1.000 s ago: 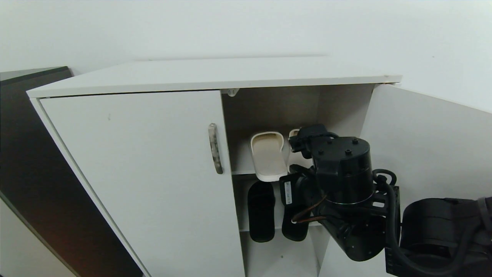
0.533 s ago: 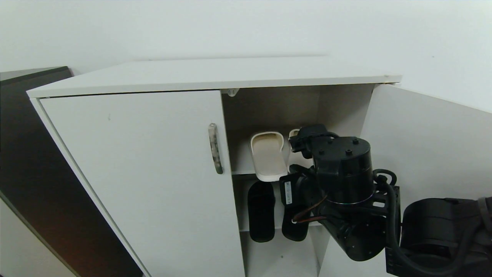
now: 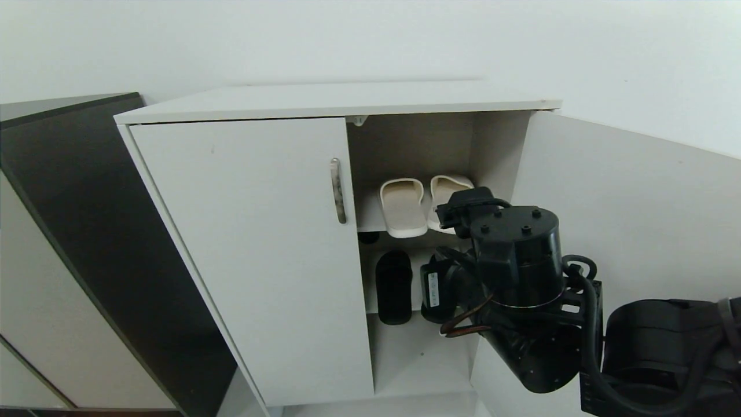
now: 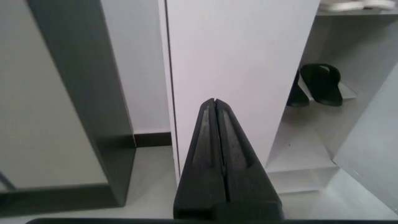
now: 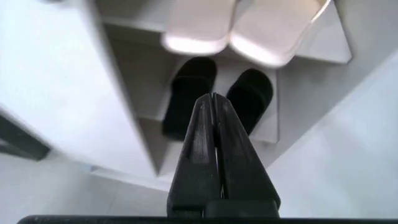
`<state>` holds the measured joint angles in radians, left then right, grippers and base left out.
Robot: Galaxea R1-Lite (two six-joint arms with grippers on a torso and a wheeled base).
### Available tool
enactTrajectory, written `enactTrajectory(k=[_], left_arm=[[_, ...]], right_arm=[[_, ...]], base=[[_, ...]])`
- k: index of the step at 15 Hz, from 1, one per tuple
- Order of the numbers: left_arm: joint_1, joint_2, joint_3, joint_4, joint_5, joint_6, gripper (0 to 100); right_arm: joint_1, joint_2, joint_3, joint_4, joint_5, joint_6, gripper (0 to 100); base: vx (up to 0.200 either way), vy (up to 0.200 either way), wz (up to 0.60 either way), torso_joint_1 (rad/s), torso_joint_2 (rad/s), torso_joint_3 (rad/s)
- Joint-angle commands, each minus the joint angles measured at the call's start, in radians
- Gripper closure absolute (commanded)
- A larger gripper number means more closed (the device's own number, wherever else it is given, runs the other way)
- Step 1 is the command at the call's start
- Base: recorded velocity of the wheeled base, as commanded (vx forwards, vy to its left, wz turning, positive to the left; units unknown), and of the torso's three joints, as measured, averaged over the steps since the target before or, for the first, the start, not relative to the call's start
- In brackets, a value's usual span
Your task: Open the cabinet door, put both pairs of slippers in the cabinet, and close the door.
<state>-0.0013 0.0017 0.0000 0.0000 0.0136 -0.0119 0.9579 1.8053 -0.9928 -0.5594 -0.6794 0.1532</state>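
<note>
White slippers (image 3: 403,208): the pair lies side by side on the upper shelf of the cabinet (image 3: 336,98), in its right-hand compartment, one end of each at the shelf's front edge. In the right wrist view the same pair (image 5: 199,22) overhangs that edge slightly.

Black slippers (image 3: 394,286): side by side on the shelf directly below the white pair. Both show in the right wrist view (image 5: 189,93). In the head view the right arm (image 3: 515,260) covers most of the right-hand one.

Right cabinet door (image 3: 625,197): swung wide open, away from the compartment. Left door (image 3: 255,243): shut, with a metal handle (image 3: 338,191) upright near its inner edge.

Right gripper (image 5: 213,98): fingers pressed together, nothing between them. It sits in front of the open compartment, tips pointing toward the black pair, apart from them.

Left gripper (image 4: 214,102): fingers likewise together, holding nothing. It sits low in front of the shut left door (image 4: 236,62), not touching it, with the black pair (image 4: 323,84) visible off to one side.

Surroundings: a dark panel (image 3: 75,191) stands just beside the cabinet on the robot's left. A plain white wall (image 3: 370,40) is behind.
</note>
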Motion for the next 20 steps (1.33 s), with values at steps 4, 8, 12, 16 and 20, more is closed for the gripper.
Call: enactTrajectory(k=[4, 8, 12, 16, 20], left_arm=[[0.000, 0.000, 0.000, 0.000, 0.000, 0.000, 100], [0.000, 0.000, 0.000, 0.000, 0.000, 0.000, 100], [0.000, 0.000, 0.000, 0.000, 0.003, 0.000, 100], [0.000, 0.000, 0.000, 0.000, 0.002, 0.000, 100], [0.000, 0.000, 0.000, 0.000, 0.002, 0.000, 100]], right_arm=[[-0.001, 0.003, 0.002, -0.007, 0.007, 0.005, 100], [-0.001, 0.002, 0.059, -0.079, 0.012, -0.035, 100], [-0.033, 0.026, 0.117, -0.231, 0.027, -0.119, 100], [-0.045, 0.037, 0.135, -0.269, 0.058, -0.121, 100], [-0.045, 0.040, 0.137, -0.269, 0.060, -0.121, 100]], base=[[-0.200, 0.000, 0.00, 0.001, 0.00, 0.002], [-0.200, 0.000, 0.00, 0.004, 0.00, 0.001], [-0.200, 0.000, 0.00, 0.004, 0.00, 0.004], [0.000, 0.000, 0.00, 0.000, 0.00, 0.000], [0.000, 0.000, 0.00, 0.000, 0.00, 0.000]])
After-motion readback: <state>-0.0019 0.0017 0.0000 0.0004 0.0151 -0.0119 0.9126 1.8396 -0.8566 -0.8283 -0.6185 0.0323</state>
